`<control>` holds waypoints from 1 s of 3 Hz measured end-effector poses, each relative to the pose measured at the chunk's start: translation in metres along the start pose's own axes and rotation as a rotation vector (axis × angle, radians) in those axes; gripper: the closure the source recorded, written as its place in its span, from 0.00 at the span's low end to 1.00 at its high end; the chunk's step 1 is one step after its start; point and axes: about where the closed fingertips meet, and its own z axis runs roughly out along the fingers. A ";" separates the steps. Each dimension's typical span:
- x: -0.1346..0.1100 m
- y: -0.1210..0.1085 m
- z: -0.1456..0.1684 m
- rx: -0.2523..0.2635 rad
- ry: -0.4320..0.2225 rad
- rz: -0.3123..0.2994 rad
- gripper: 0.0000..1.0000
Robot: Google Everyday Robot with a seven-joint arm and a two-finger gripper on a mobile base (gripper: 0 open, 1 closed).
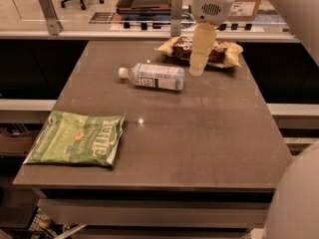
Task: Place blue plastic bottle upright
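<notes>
The blue plastic bottle (153, 76) lies on its side on the brown table (199, 133), its white cap pointing left, in the far middle part of the top. My gripper (197, 69) hangs from the arm at the top of the view, just right of the bottle's base and well above the table, in front of the brown snack bag. It holds nothing that I can see.
A brown and yellow snack bag (224, 51) lies at the far edge behind the gripper. A green chip bag (77, 138) lies flat at the near left. A counter with a tray and a box runs behind the table.
</notes>
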 end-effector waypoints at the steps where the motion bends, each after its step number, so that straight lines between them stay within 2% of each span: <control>1: -0.018 -0.003 0.022 -0.043 -0.027 -0.023 0.00; 2: -0.039 -0.008 0.049 -0.072 -0.065 -0.051 0.00; 3: -0.044 -0.013 0.051 -0.058 -0.079 -0.051 0.00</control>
